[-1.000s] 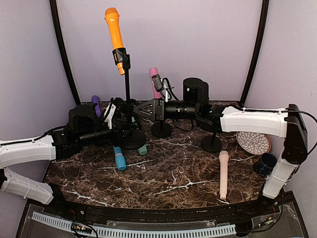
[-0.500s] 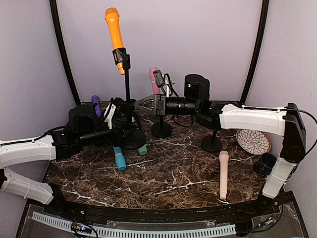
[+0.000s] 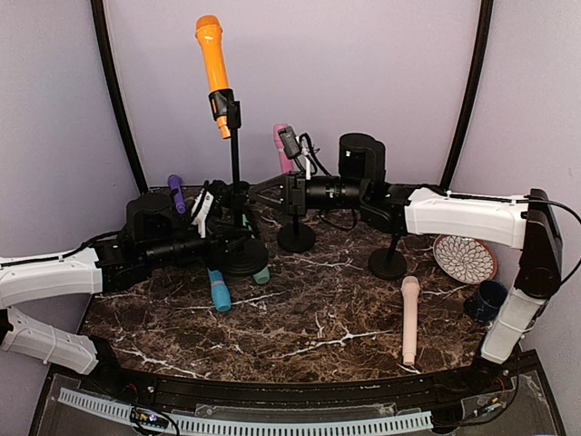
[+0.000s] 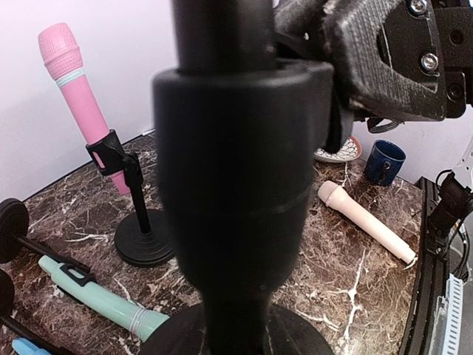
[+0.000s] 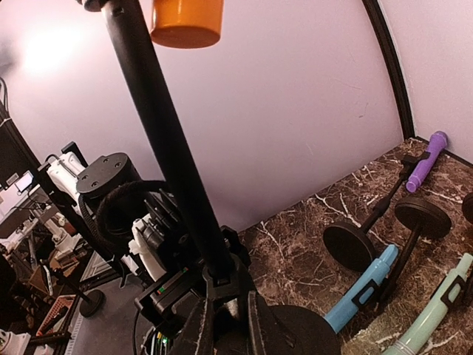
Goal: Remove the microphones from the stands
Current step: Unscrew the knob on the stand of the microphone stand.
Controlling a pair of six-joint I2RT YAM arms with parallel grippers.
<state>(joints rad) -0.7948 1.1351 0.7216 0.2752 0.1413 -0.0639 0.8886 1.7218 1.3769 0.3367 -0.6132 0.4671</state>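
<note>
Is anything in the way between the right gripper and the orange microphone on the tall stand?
Nothing visible. The right gripper sits low at the black stand pole; the orange microphone is clipped high above, open air between.

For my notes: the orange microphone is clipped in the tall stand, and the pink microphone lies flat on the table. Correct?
Not quite. The orange microphone is clipped in the tall stand, but the pink microphone does not lie flat: it stands clipped in its own short stand, as the left wrist view shows.
</note>
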